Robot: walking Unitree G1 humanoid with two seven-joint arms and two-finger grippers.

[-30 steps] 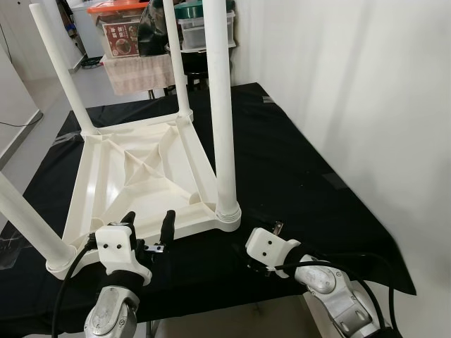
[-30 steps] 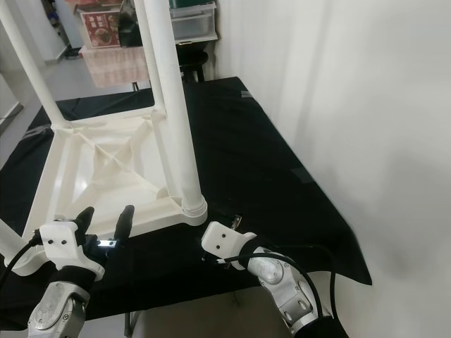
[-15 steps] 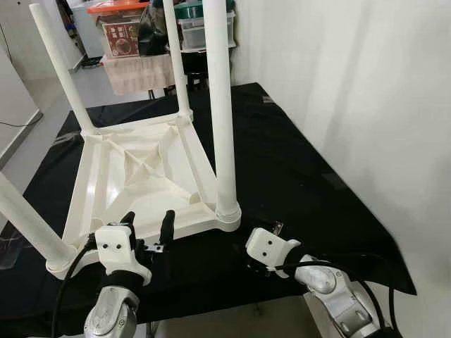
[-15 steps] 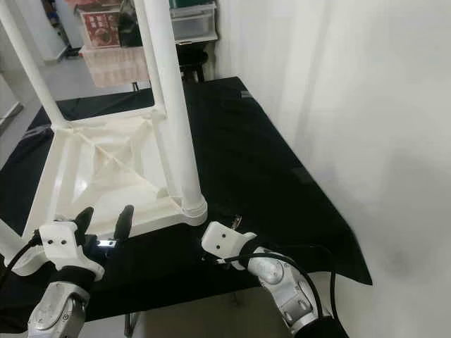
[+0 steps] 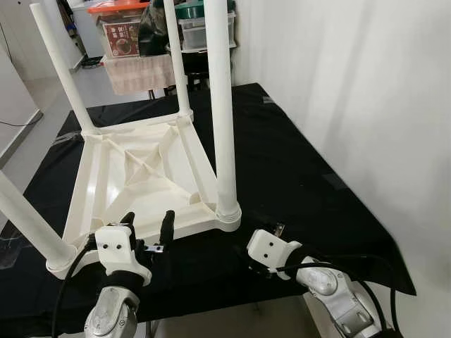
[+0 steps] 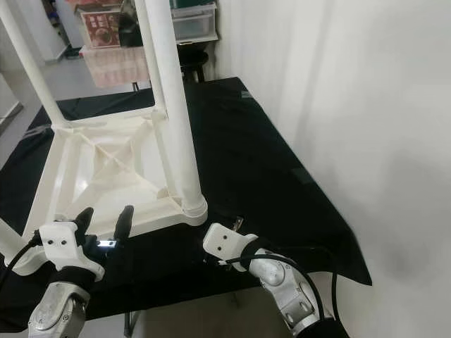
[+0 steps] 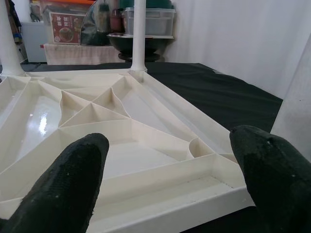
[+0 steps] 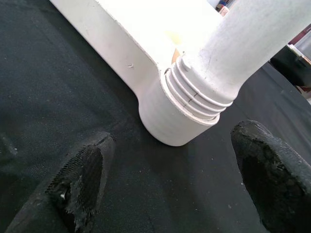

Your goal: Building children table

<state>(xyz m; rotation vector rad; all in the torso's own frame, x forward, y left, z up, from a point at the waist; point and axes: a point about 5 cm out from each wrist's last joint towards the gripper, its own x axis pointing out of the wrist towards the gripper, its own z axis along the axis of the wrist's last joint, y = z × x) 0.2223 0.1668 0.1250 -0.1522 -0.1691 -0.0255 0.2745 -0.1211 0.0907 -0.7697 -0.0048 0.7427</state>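
Observation:
A white plastic children's table [image 5: 141,176] lies upside down on a black cloth, with its legs standing upright. The near right leg [image 5: 222,105] is seated in its ribbed corner socket [image 8: 180,102]. My left gripper [image 5: 148,218] is open at the table's near edge, both fingers reaching over the rim, side by side. My right gripper [image 8: 172,170] is open low over the cloth. It points at the near right socket from a short way off and touches nothing.
The black-covered worktop [image 5: 296,162] ends just below both grippers. A white wall [image 5: 366,84] runs along the right. Behind the worktop stand storage boxes [image 5: 120,32] and a cloth-draped stand [image 5: 137,74]. A small metal piece [image 5: 279,227] is fixed to the right gripper.

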